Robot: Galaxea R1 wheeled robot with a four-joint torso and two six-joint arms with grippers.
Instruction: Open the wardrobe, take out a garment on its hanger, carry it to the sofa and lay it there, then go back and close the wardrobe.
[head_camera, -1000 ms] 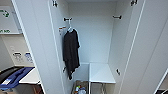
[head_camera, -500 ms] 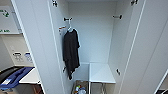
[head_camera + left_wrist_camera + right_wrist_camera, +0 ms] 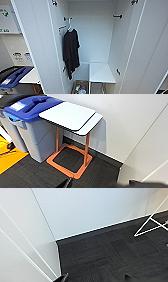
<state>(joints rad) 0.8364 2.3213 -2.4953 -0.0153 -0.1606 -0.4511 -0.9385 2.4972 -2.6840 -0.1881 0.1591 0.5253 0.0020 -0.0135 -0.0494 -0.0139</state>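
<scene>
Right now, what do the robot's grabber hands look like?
Very little of them shows. In the left wrist view, a dark pointed fingertip pokes in at the edge, with another dark piece beside it. In the right wrist view, one dark grey pointed fingertip shows the same way. They look black or dark grey; no cables or markings can be made out.

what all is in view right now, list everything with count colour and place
wardrobe: one, white, straight ahead, both doors open
black T-shirt: one, on a hanger at the wardrobe's left side
white shelf: one, low in the wardrobe, right of the shirt
box of small items: one, brownish, on the wardrobe floor
bins: two, grey, one with blue lid and one with black lid, left of the wardrobe
side table: one, white top on orange frame, beside the bins
carpet: dark grey
left gripper: dark tips at the frame edge
right gripper: dark tips at the frame edge
</scene>
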